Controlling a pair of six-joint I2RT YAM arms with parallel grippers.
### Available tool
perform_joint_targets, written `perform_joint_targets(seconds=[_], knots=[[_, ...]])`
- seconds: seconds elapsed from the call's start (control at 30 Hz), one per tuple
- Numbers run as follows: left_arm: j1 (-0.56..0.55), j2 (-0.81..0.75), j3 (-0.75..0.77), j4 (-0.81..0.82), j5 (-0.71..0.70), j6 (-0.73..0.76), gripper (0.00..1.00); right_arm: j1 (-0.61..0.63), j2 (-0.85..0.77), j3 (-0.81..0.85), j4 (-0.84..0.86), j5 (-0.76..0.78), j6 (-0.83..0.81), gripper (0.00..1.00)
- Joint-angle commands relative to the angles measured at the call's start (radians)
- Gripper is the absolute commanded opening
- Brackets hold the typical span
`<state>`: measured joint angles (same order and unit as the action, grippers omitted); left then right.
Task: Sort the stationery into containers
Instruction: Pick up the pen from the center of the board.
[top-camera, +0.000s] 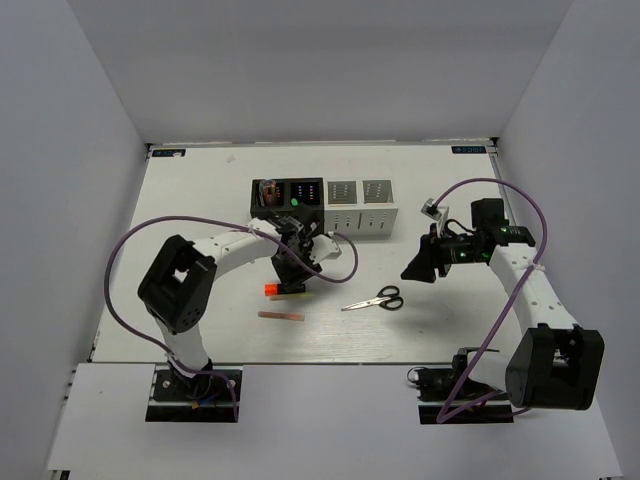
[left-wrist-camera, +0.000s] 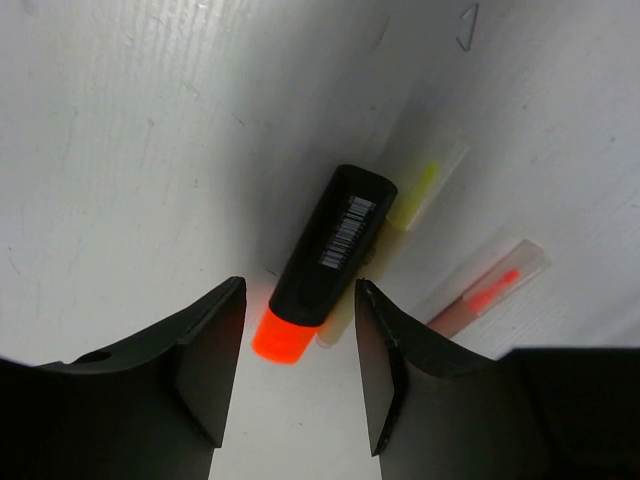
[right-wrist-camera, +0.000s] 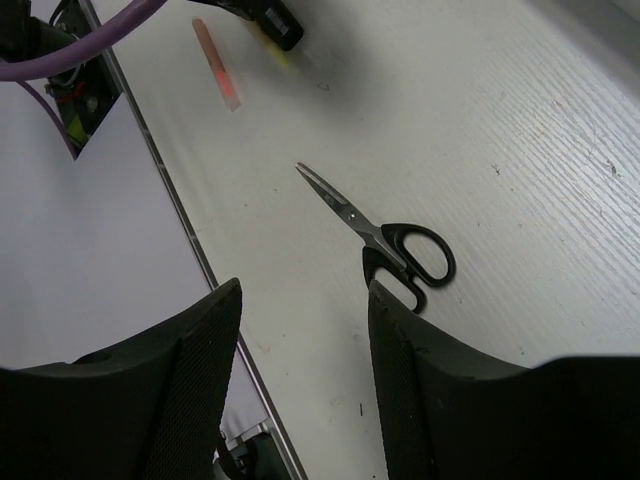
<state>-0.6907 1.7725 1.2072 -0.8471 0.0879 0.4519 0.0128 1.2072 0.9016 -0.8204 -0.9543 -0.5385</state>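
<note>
Top external: row of four joined cube boxes (top-camera: 325, 205) far on worktop (top-camera: 200, 200); two black ones hold items. Left claw (left-wrist-camera: 300, 300) part-open, empty, straddling orange-tipped black highlighter (left-wrist-camera: 322, 255). Right claw (right-wrist-camera: 305, 295) open, empty, above black-handled scissors (right-wrist-camera: 390, 240). Pink stick (top-camera: 281, 316) and yellow stick (left-wrist-camera: 425, 185) unsorted.

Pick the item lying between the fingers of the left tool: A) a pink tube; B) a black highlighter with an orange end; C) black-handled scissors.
B: the left wrist view shows the orange-ended highlighter on the table between the fingers of the open left tool, while the scissors lie elsewhere, in the right wrist view.
</note>
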Motion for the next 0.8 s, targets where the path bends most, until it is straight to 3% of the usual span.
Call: perform_joint_targets(seconds=[0.0, 0.77], knots=[[-0.006, -0.018, 0.000, 0.063, -0.042, 0.037, 0.58, -0.002, 0.006, 0.040, -0.022, -0.037, -0.024, 0.57], [-0.006, -0.016, -0.067, 0.072, 0.024, 0.056, 0.60, -0.002, 0.014, 0.049, -0.043, -0.041, -0.041, 0.57]])
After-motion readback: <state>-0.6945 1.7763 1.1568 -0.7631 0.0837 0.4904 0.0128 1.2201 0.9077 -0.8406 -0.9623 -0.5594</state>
